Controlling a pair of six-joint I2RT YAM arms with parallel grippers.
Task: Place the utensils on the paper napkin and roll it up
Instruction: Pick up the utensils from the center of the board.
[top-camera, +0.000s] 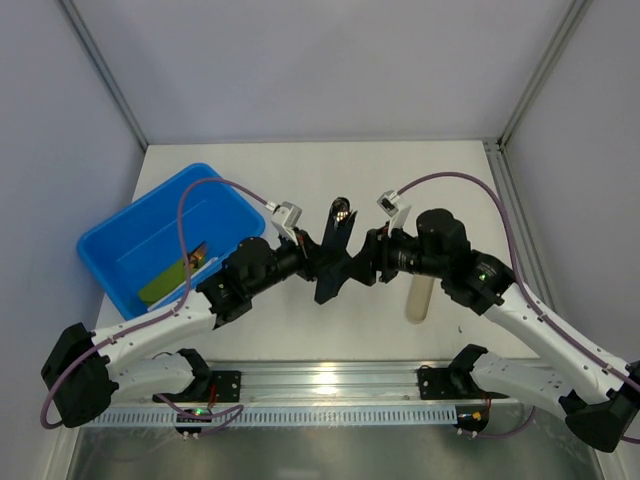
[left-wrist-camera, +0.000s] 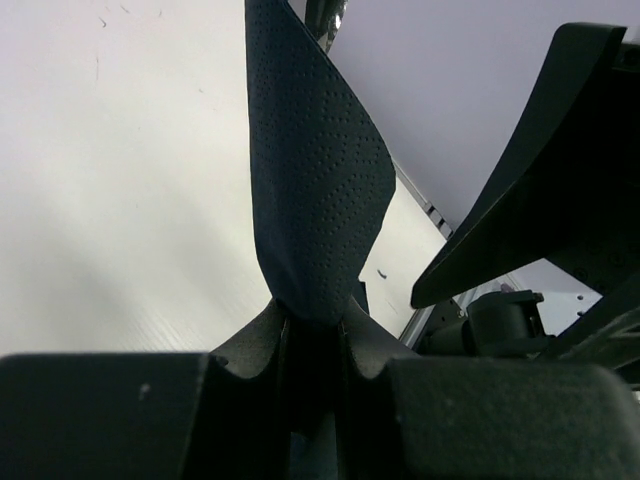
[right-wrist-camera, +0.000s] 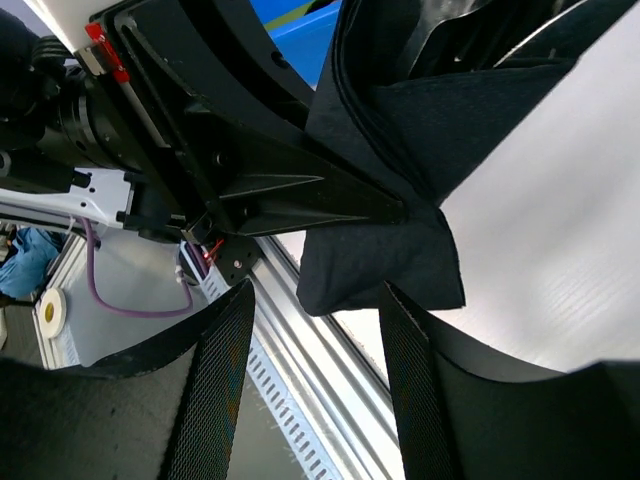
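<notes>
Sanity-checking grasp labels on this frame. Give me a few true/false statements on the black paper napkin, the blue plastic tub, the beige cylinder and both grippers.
1. The left gripper is clamped on the black paper napkin. True.
2. The right gripper is shut tight on the napkin. False: its fingers stand apart, with the napkin's corner between them.
3. The blue plastic tub sits on the left arm's side of the table. True.
4. The thick beige cylinder lies in the tub. False: it lies on the white table, by the right arm.
</notes>
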